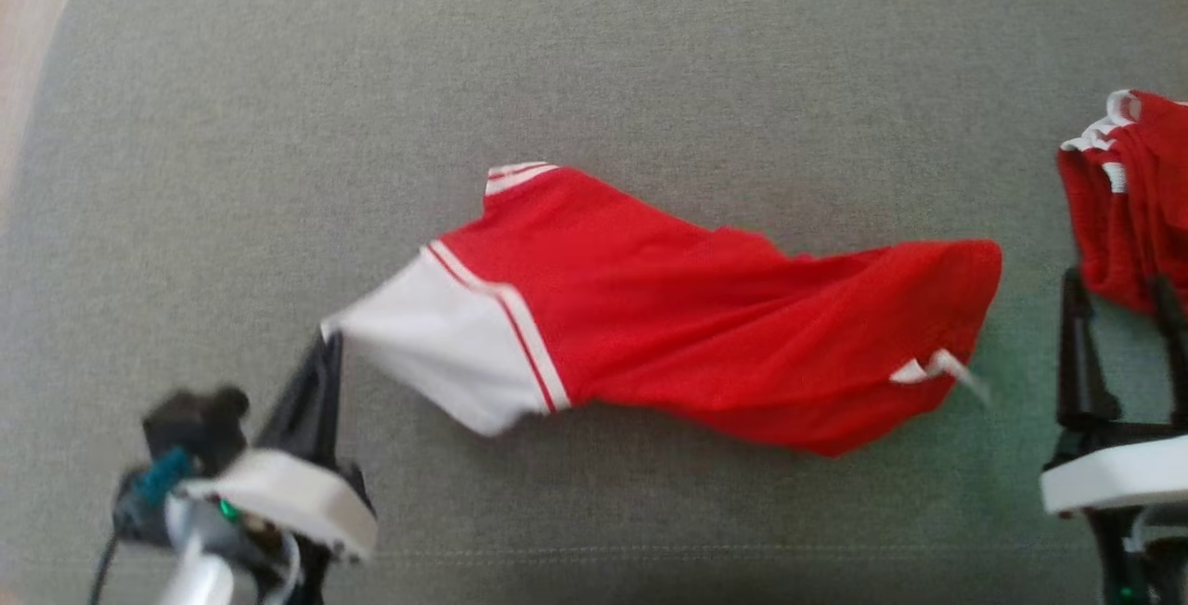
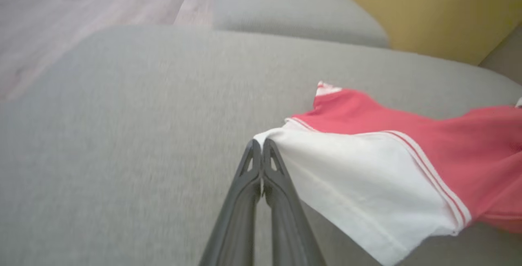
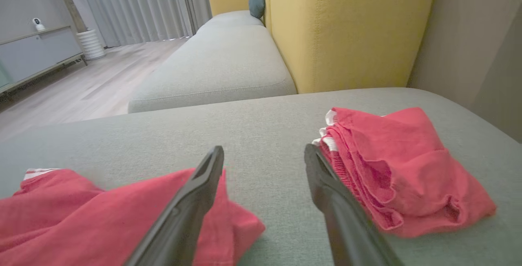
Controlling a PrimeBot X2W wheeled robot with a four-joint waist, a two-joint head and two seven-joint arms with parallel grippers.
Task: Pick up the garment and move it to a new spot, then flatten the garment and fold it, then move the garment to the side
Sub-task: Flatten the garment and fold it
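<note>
Altogether two: stretched garment [image 1: 705, 327], bunched garment [image 1: 1132, 206].

free: we have bare grey cushion [image 1: 278, 122] left of and beyond the garment [image 1: 705, 327] | blocked: we meet a bunched red cloth [image 1: 1128, 206] at right | yellow backrest [image 3: 346, 33] beyond it

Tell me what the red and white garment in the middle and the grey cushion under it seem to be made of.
The garment: probably a thin synthetic sports knit, matte; it drapes in soft folds and its red part shows a fine mesh-like grain. The cushion: woven upholstery fabric, matte grey, with a fine speckled weave and a stitched seam along its near edge.
</note>
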